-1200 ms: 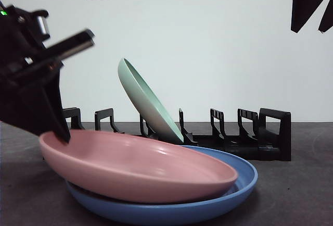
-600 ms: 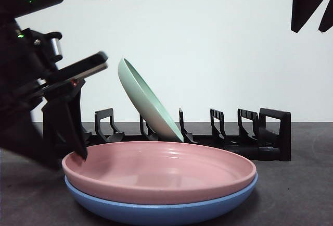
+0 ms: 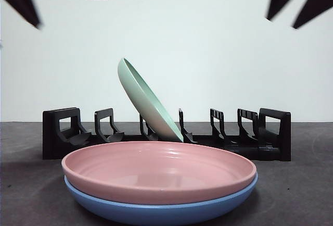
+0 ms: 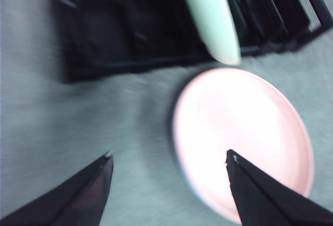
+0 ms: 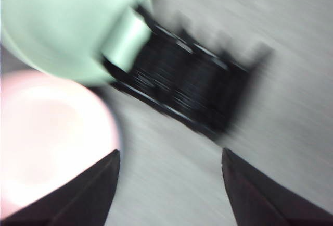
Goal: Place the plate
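i read the pink plate (image 3: 158, 171) as the task's thing: it lies flat, nested in the blue plate (image 3: 161, 208) on the dark worktop (image 3: 296, 195), just in front of the black dish rack (image 3: 270, 132). a mint-green plate (image 3: 148, 101) leans tilted in one of the rack's middle slots.

from my left gripper (image 4: 169, 161), the pink plate sits off toward one jaw, below and clear of both tips, with the rack and green plate beyond it. the jaws are spread wide and carry nothing. my right gripper (image 5: 169, 158) also hangs high with its jaws wide apart and empty; the pink plate lies off to one side of them, the rack ahead. in the front view both arms show only as dark tips at the top corners.

both wrist views are smeared, so i judge the arms are moving and i distrust fine positions right now.

risks as i see them: the pink plate is cupped in the blue one, so a grab at its rim could drag or lift both. any approach toward the rack could clip the leaning green plate and tip it over.
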Robot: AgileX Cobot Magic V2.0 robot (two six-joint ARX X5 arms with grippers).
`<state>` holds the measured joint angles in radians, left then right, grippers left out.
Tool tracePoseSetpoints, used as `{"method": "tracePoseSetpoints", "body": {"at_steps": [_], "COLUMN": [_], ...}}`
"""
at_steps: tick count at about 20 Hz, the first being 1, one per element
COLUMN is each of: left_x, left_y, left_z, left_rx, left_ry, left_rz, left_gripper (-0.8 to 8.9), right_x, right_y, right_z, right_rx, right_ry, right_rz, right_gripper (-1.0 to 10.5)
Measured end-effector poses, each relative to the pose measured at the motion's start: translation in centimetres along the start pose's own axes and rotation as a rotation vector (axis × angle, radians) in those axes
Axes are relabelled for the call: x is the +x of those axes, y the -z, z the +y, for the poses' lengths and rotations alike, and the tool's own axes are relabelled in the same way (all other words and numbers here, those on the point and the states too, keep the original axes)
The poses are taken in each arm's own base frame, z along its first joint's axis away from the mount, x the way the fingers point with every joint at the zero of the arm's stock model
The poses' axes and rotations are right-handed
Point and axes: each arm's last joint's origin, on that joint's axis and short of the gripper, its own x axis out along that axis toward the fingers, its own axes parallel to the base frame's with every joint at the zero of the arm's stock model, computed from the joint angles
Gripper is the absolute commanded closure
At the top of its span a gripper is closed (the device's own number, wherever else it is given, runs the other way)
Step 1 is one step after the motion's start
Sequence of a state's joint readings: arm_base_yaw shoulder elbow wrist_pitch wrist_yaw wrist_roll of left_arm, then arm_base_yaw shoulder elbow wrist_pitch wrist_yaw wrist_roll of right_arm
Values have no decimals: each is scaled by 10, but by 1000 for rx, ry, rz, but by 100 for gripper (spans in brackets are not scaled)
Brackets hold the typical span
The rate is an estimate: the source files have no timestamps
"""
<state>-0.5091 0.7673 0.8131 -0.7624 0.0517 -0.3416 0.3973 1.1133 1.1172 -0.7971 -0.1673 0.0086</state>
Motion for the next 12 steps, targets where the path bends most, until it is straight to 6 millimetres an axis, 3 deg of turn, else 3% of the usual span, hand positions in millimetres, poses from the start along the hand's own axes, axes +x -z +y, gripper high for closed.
{"method": "tracePoseSetpoints", "body": {"at_steps": [3, 6, 12], "left_x": [-33, -56, -63], "left_y": [16, 33, 38], "left_z": [15, 22, 25], "left_rx": [-3, -22, -31], "left_ry": [-64, -105, -152], "left_rz": [-46, -78, -103], "left_gripper": [471, 471, 471], "right_x": [11, 28, 84], "right_y": [-13, -42, -96], "right_z": [8, 20, 65], "right_rx": [83, 137, 59], "right_ry": [-143, -262, -332], "right_rz": [3, 39, 115], "right_gripper": [639, 639, 640]}}
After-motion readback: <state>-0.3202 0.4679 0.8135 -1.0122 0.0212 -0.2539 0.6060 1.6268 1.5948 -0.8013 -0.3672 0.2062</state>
